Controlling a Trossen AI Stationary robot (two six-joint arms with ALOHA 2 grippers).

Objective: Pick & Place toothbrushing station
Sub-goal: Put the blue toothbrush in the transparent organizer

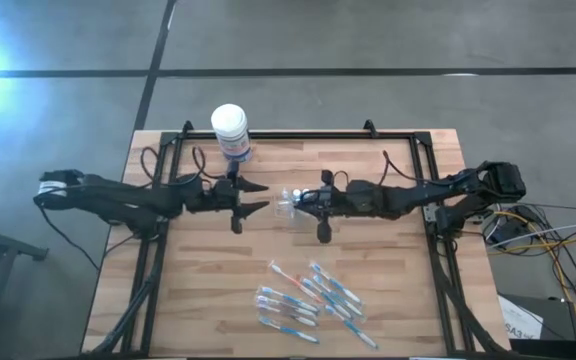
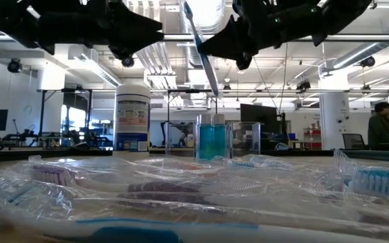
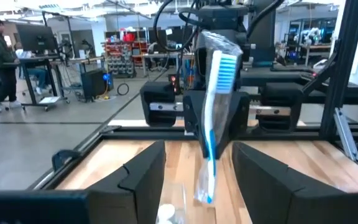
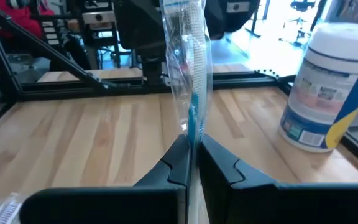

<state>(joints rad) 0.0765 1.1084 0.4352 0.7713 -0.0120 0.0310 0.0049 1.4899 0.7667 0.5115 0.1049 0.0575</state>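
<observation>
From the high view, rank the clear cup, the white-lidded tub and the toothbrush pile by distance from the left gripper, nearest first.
1. Clear cup: just beyond the left gripper, toward the right arm.
2. White-lidded tub: at the table's far edge.
3. Toothbrush pile: near the front edge, farthest.

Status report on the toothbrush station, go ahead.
Right tool shut on wrapped toothbrush, over clear cup. Left tool open alongside. Nothing blocking.
</observation>
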